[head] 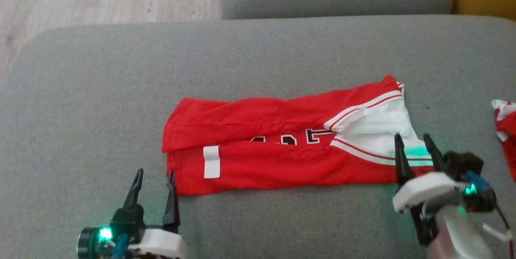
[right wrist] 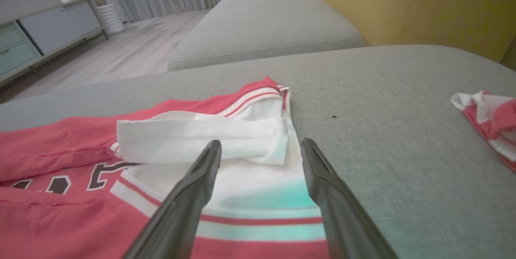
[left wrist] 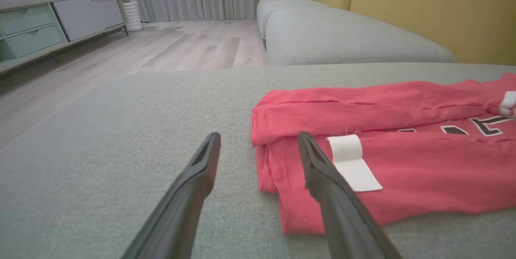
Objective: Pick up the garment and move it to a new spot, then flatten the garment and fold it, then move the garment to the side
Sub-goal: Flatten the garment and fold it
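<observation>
Two pincers stand spread wide and empty as I watch: my left pincer (head: 155, 171) hangs just off the near left corner of the garment (head: 274, 158), and my right pincer (head: 412, 136) hovers over its white-trimmed right end. Neither grips any cloth.

The red garment lies in the middle of the grey sofa cushion (head: 100, 89) as a long narrow band. Its far side and near side are both turned in toward the centre line. A second bit of red-and-white cloth (head: 506, 130) sits well apart, at the cushion's right edge.

I judge that I am in the folding step, with the lengthwise folds laid and the crosswise fold not yet made. Next I need to lower a pincer onto one end, pinch through all the layers, and carry that end over to meet the other without dragging the band askew. The loose white flap on the right may slip out if I catch only the top layer.

As for writing, a plain white tag (head: 211, 162) near the left end looks blank. Black white-edged lettering (head: 290, 140) peeks from the centre gap, too covered to read.
</observation>
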